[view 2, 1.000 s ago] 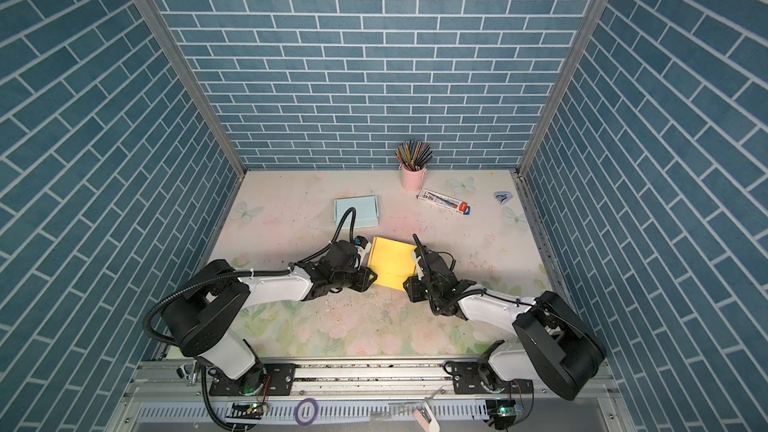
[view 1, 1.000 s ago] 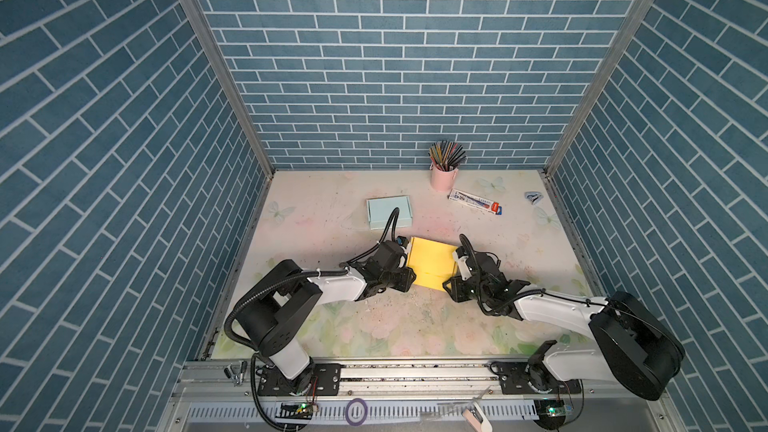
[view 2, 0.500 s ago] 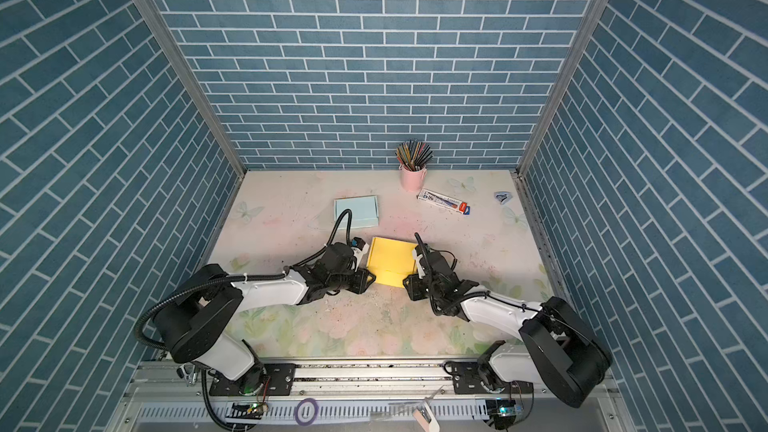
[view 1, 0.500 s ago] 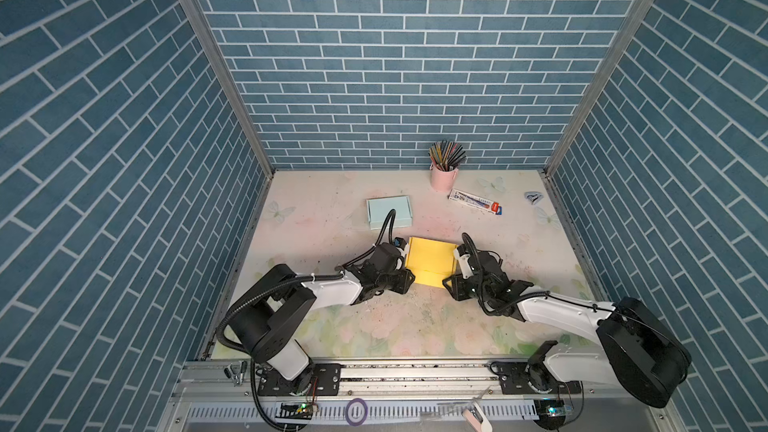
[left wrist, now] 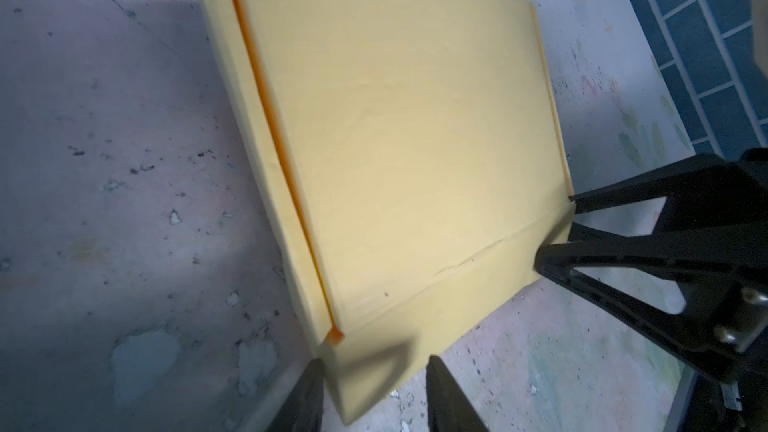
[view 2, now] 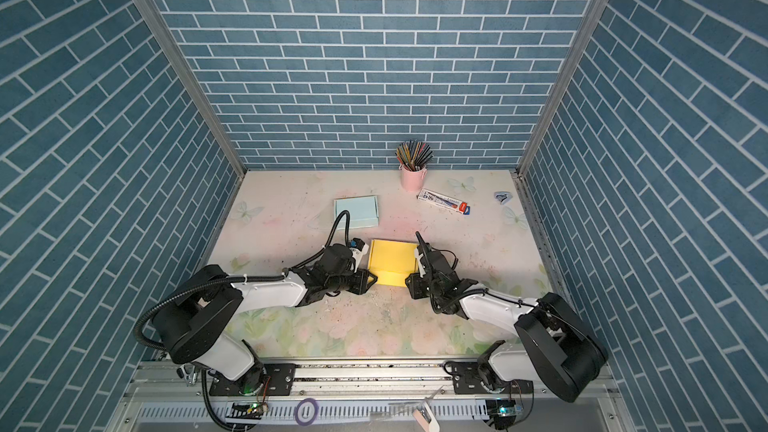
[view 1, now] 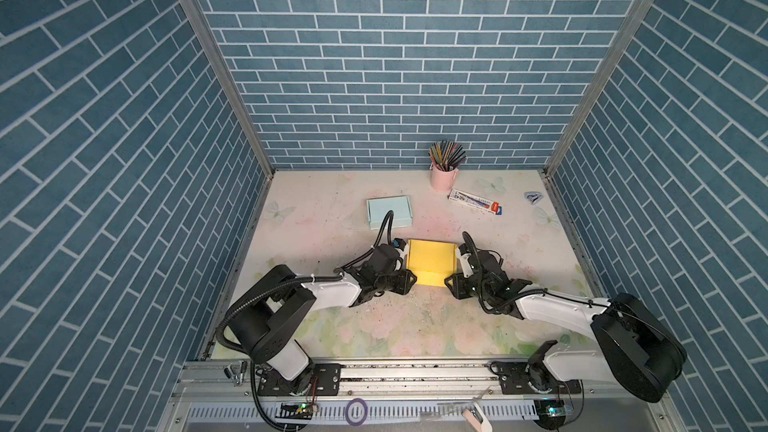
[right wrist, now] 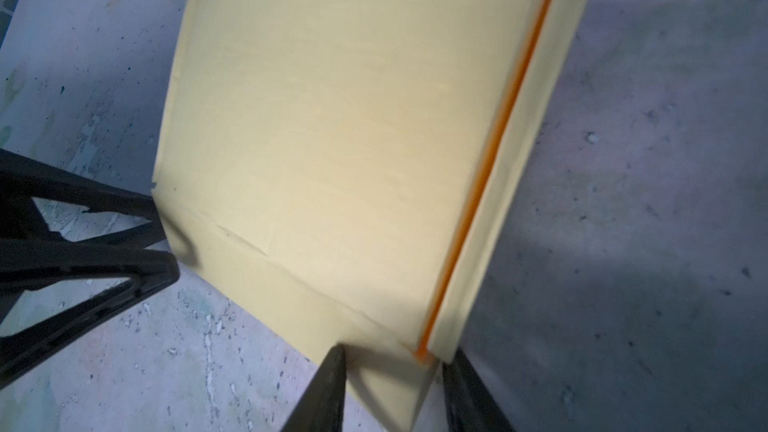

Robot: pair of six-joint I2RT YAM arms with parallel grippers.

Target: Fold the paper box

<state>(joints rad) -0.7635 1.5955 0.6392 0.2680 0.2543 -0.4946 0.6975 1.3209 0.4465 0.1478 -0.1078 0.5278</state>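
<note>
1 yellow paper box point(view 1: 430, 259), folded up, lid down, frnt flap creased, orange inner edge

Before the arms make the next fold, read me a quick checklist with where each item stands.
1. Left gripper astride the yellow paper box's near left corner: ok.
2. Right gripper astride its near right corner: ok.
3. Jaws closed on the near flap: not ok, both open.
4. Near flap lifted off the table: cannot tell.
5. Blue box apart from it, behind: ok.
</note>
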